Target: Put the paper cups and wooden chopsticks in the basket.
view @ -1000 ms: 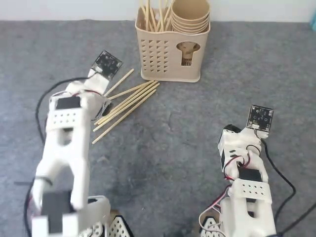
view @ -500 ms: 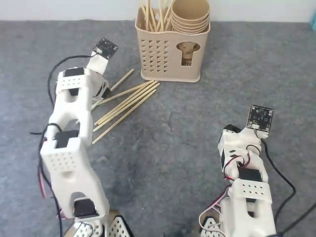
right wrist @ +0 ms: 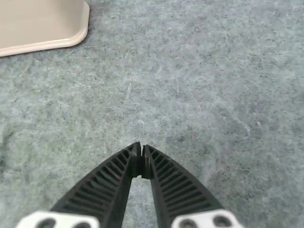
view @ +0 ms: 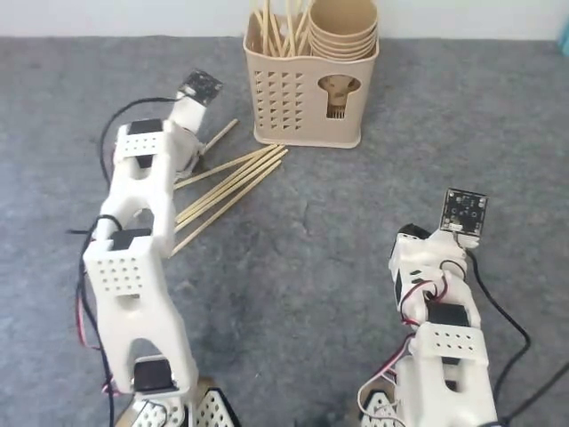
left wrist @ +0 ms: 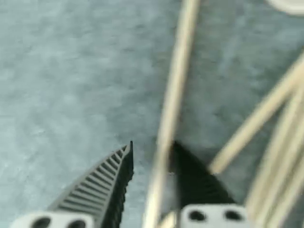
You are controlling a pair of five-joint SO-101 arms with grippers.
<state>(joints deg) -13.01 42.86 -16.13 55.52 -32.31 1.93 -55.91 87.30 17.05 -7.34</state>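
The beige slotted basket (view: 293, 107) stands at the far middle, with stacked paper cups (view: 343, 27) and several upright chopsticks (view: 276, 27) inside it. Several wooden chopsticks (view: 233, 178) lie fanned on the grey carpet just left of it. My left gripper (view: 194, 158) is down at their left end. In the left wrist view that gripper (left wrist: 153, 148) is open, and one chopstick (left wrist: 173, 90) runs between its fingers, close to one of them. More chopsticks (left wrist: 275, 123) lie beside it. My right gripper (right wrist: 141, 148) is shut on nothing, low over bare carpet at the near right (view: 414, 235).
A corner of the basket's base (right wrist: 42, 23) shows far ahead of the right gripper. Grey carpet (view: 338, 231) covers the table between the two arms. Cables trail beside both arms.
The left arm has stretched forward and swung toward the basket, bringing its gripper down onto the chopsticks' left end. The right arm has barely shifted.
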